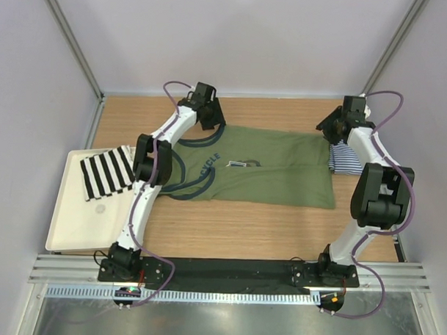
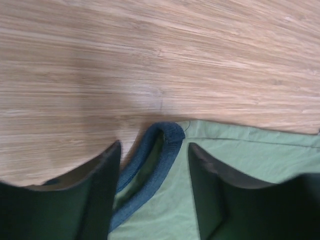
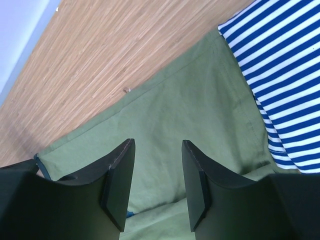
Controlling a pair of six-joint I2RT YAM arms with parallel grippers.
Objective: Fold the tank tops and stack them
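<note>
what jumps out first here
A green top lies partly folded on the table. At its far edge the left claw straddles a navy strap, and the right claw hovers open over the corner beside a blue-striped top. At left, a white tray holds a folded black-striped cloth.

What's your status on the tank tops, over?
Left claw open, straddling navy strap of olive top. Right claw open over the hem corner. Olive top partly folded; striped top against its hem. No obstruction seen.

Strip of bare table (image 1: 277, 110) behind olive tank top (image 1: 282, 173), wider strip in front; tray (image 1: 71, 225) fills left edge
</note>
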